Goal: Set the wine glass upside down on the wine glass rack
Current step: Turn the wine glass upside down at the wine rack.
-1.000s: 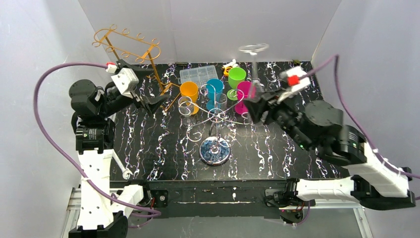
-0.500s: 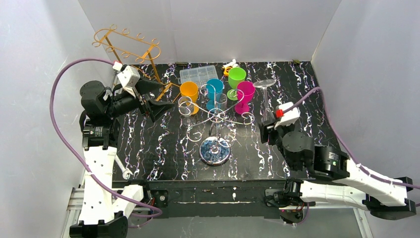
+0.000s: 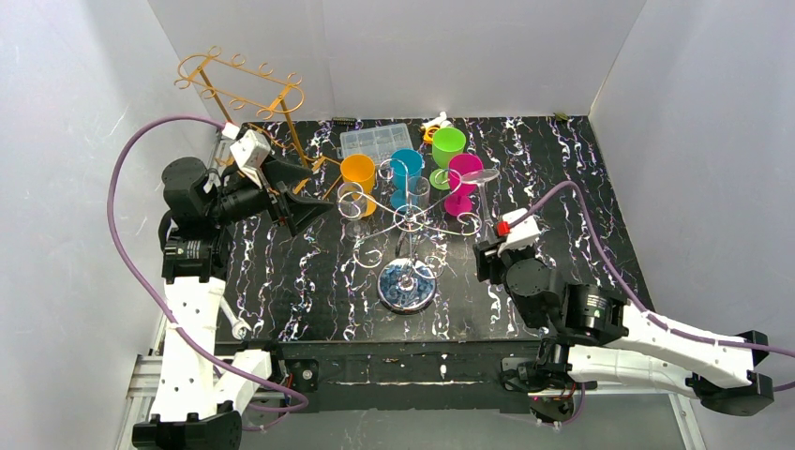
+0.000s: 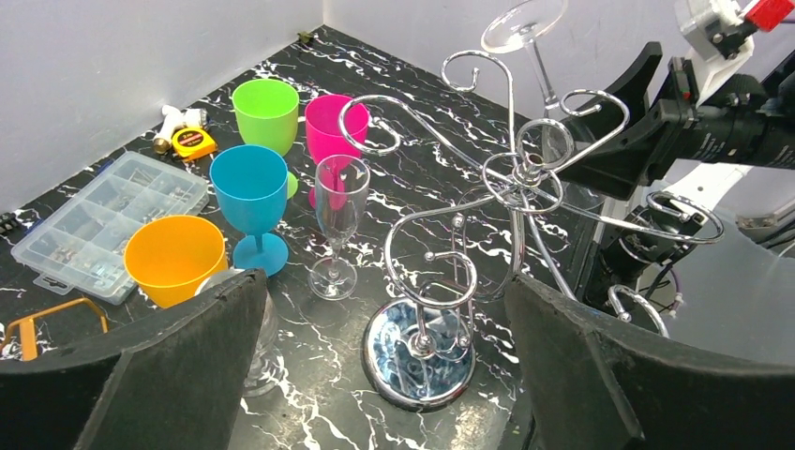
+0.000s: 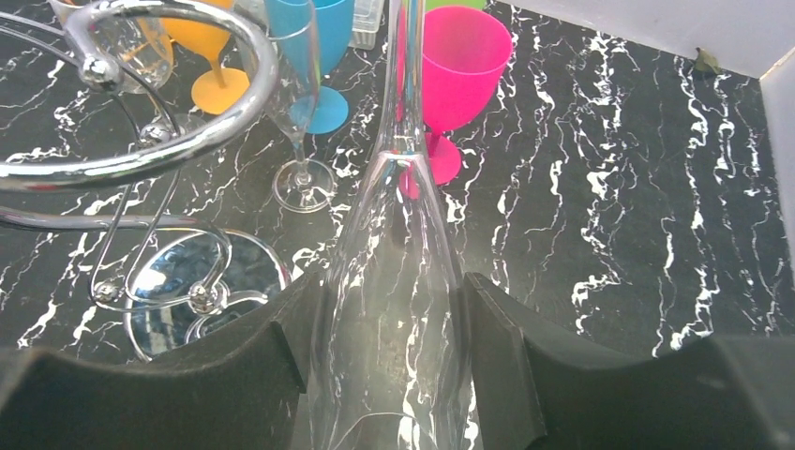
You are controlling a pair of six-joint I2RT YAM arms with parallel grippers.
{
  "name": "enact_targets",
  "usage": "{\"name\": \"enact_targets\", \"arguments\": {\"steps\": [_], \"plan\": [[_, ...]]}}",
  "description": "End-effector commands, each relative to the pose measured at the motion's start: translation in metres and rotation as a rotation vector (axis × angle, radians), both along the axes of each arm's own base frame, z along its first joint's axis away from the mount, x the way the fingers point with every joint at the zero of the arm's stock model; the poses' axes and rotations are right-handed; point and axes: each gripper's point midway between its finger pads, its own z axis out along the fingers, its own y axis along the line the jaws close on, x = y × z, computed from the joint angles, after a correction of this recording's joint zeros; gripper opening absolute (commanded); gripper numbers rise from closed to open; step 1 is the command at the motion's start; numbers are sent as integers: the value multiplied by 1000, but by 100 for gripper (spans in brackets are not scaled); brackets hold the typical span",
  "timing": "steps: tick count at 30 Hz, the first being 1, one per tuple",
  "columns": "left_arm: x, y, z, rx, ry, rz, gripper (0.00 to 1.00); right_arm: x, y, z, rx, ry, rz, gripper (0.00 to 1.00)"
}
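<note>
Right wrist view: the clear, inverted wine glass (image 5: 398, 272) is clamped by its bowl in the right claw (image 5: 389, 361), just beside the chrome spiral rack (image 3: 406, 286). Its stem should be guided sideways into a loop before release. The left claw (image 3: 305, 202) is spread wide, empty.

place: robot lab cell | white panel walls (image 3: 394, 56) | black marbled table (image 3: 572, 169)

Bright, even, diffuse light; shadows faint. Glare on chrome rack (image 4: 419, 361) base ahead of left pincer (image 4: 384, 286). Frames sharp.
</note>
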Motion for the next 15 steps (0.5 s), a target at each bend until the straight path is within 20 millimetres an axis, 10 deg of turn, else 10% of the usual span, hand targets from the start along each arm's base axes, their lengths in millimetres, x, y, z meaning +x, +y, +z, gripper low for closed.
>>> {"name": "enact_targets", "arguments": {"steps": [1,15], "plan": [[-8,-3,0,-17,18,-19,98,2,13,16,159,-23,2,1],[-14,-6,-18,-45,100,-23,98,4,47,4,223,-65,88,1]]}}
